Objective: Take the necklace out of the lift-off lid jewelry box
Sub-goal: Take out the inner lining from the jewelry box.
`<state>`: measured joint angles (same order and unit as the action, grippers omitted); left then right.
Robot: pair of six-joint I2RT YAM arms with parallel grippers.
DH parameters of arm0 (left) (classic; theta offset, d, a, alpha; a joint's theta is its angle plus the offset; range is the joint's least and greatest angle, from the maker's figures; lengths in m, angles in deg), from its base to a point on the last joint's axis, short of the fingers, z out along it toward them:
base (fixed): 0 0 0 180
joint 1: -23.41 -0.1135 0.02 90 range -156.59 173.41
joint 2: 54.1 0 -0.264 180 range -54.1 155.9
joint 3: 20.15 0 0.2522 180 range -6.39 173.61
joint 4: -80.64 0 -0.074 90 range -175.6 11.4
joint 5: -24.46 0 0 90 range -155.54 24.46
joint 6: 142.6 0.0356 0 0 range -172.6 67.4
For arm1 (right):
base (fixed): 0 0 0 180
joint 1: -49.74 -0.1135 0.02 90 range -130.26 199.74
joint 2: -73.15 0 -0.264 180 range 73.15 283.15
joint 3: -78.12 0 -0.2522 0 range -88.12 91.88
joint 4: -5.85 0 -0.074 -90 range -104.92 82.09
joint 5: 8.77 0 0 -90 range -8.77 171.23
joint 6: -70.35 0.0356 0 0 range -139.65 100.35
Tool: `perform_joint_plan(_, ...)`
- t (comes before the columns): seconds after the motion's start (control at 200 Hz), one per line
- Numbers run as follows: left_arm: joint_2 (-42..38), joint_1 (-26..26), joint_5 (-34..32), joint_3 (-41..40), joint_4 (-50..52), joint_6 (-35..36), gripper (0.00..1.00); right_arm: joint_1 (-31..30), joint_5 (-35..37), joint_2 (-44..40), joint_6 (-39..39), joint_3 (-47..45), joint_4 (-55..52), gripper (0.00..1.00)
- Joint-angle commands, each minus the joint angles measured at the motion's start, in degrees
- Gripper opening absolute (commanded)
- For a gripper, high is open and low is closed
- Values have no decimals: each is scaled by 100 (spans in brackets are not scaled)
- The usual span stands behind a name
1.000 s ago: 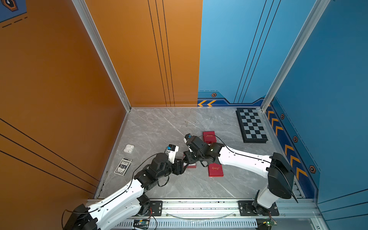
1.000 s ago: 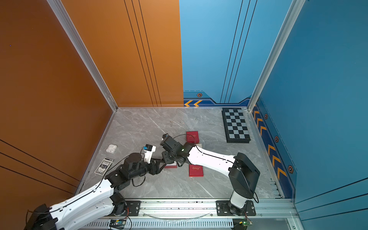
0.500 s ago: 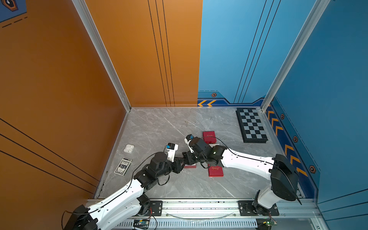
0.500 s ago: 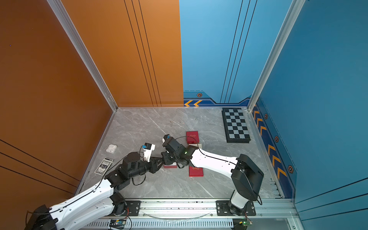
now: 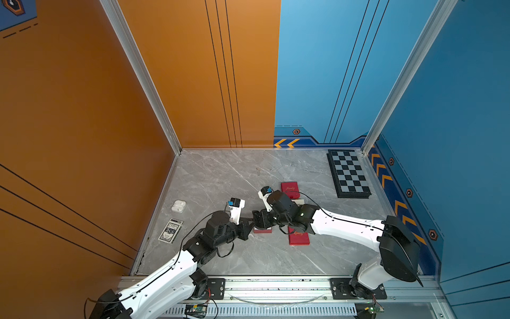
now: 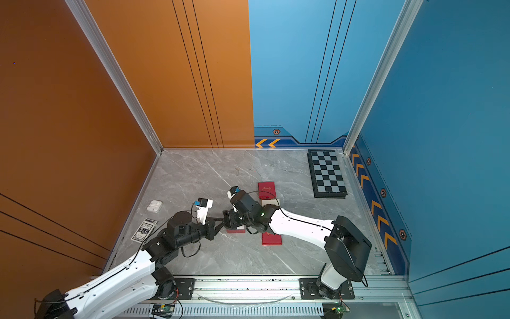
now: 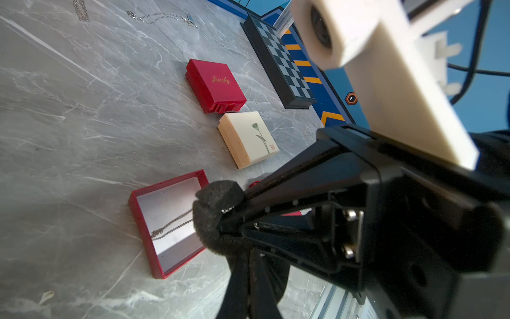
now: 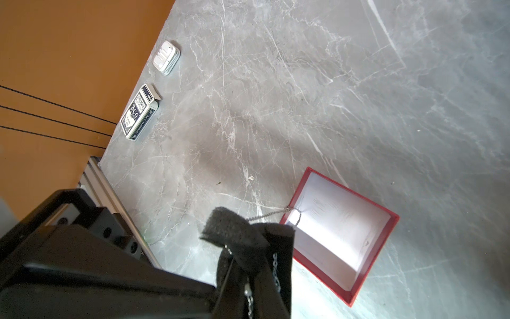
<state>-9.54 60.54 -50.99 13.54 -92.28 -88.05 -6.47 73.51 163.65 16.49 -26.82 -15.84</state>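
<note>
The open red jewelry box (image 7: 140, 229) with a white lining stands mid-table, seen in both top views (image 5: 262, 230) (image 6: 236, 229). The silver necklace (image 7: 171, 227) trails from the box floor over the rim (image 8: 265, 216) up to my right gripper (image 8: 256, 243). That gripper is shut on the chain, and links show between its fingers. My left gripper (image 7: 242, 250) is shut too. Its tips press against the right gripper's foam pads (image 7: 215, 193), with a glint of chain at the joint. In a top view the left gripper (image 5: 250, 221) meets the right gripper (image 5: 254, 219) just above the box.
A flat red lid (image 5: 299, 239) lies right of the box. A closed red "Jewelry" box (image 7: 215, 85) and a cream box (image 7: 248, 138) sit behind. A chessboard (image 5: 349, 174) lies far right. An earbud case (image 5: 178, 205) and card deck (image 5: 171, 230) lie left. Loose chains (image 7: 162, 16) lie far back.
My left gripper's jaws have closed, going from open to shut at the right gripper's tips. The right gripper has stayed shut on the chain over the box, and both arms have barely shifted.
</note>
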Motion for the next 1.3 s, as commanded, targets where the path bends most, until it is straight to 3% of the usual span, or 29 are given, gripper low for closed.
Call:
perform_joint_plan(0.0, -76, -39, 45, 37, 85, 72, 0, 62, -154, -127, 189, -164, 331, 12)
perform_joint_plan(0.44, -216, -72, 22, 82, 254, 121, 0, 223, -312, -530, 402, -703, 594, 30)
perform_joint_plan(0.996, -364, -98, 22, 91, 329, 147, 0, 301, -595, -630, 498, -1050, 819, 32)
perform_joint_plan(1.291, -430, -101, 70, 117, 293, 151, 0, 473, -1036, -966, 500, -1550, 1273, 45)
